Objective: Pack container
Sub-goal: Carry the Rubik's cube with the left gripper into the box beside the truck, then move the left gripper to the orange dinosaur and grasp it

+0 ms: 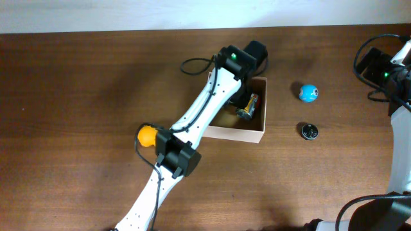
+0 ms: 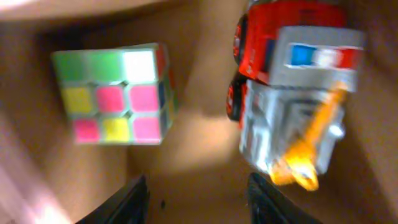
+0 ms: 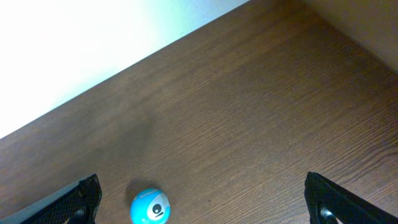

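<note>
Fingertips (image 2: 134,199) of the left end effector (image 2: 199,200) stand apart at the bottom of its wrist view, clamped on nothing, with the tan floor of the container (image 2: 199,143) showing between them. Just beyond them we see a colour cube (image 2: 115,93) on the left and a red and grey toy truck (image 2: 292,93) on the right, both blurred and both inside the container.

From overhead, an orange ball (image 1: 147,135) lies nearest us, just beside the left arm (image 1: 192,115) and partly hidden by it. Farther on, the container sits near the middle of the desk (image 1: 77,96), with the left wrist reaching over its far side. Right of it and well apart lie a small black disc (image 1: 309,131) and, farther back, a blue ball (image 1: 309,93).

The right end effector (image 3: 208,202) hangs over bare desk with its fingers spread wide, holding nothing. The blue ball sits ahead of it, nearer one finger. A white wall (image 3: 93,43) rises past the desk's far edge.
</note>
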`<state>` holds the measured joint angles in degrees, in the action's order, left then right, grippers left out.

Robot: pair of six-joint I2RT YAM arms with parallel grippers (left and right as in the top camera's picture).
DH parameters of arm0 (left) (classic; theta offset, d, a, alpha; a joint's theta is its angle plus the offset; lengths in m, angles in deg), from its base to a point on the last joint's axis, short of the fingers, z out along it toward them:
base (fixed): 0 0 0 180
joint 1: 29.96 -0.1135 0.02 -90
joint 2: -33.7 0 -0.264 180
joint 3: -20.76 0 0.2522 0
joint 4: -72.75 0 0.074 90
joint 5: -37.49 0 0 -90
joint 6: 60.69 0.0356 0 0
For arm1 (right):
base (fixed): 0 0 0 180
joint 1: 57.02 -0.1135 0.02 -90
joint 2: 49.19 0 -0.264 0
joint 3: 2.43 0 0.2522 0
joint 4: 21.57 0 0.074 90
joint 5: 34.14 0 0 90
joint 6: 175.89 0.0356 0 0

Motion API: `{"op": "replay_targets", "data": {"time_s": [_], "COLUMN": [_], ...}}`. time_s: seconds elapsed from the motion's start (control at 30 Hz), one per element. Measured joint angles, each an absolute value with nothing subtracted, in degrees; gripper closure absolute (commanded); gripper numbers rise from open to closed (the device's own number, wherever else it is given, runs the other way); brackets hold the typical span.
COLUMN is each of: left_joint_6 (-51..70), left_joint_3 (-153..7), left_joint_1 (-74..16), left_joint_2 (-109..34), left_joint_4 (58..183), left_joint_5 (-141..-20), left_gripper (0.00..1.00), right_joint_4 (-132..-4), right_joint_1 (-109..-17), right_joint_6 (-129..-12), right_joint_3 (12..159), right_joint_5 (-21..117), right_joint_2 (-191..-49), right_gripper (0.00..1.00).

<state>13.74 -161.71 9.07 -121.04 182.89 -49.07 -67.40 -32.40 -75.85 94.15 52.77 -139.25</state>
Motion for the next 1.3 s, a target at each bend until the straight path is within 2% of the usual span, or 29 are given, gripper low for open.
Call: {"op": "replay_targets", "data": {"time_s": [0.13,0.43,0.47,0.73,1.07,1.3], "left_joint_6": [13.76,14.94,15.18,19.53,21.30,19.42], "left_joint_3": [-161.99,-163.04,-163.08,-159.94,-128.16,-106.41], "left_joint_1": [8.39,0.52,-0.53,-5.84,-12.68,-12.13], "left_joint_2": [-115.12,-99.42,-98.24,-90.29,-73.19,-71.38], "left_joint_4": [183.00,183.00,183.00,183.08,183.17,179.00], "left_joint_5": [-49.05,-48.85,-48.83,-48.52,-45.90,-50.09], "left_gripper": [0.46,0.36,0.32,0.33,0.30,0.20], "right_joint_4": [-67.40,-67.40,-67.40,-67.42,-67.38,-67.36], "right_joint_1": [-32.40,-32.40,-32.40,-32.40,-32.40,-32.40], "right_joint_6": [-75.82,-75.80,-75.80,-75.85,-75.82,-75.87], "right_joint_3": [94.15,94.15,94.15,94.15,94.15,94.15], "right_joint_5": [52.77,52.77,52.77,52.77,52.77,52.77], "right_joint_2": [-139.25,-139.25,-139.25,-139.25,-139.25,-139.25], "right_gripper": [0.01,0.01,0.01,0.01,0.01,0.01]}}
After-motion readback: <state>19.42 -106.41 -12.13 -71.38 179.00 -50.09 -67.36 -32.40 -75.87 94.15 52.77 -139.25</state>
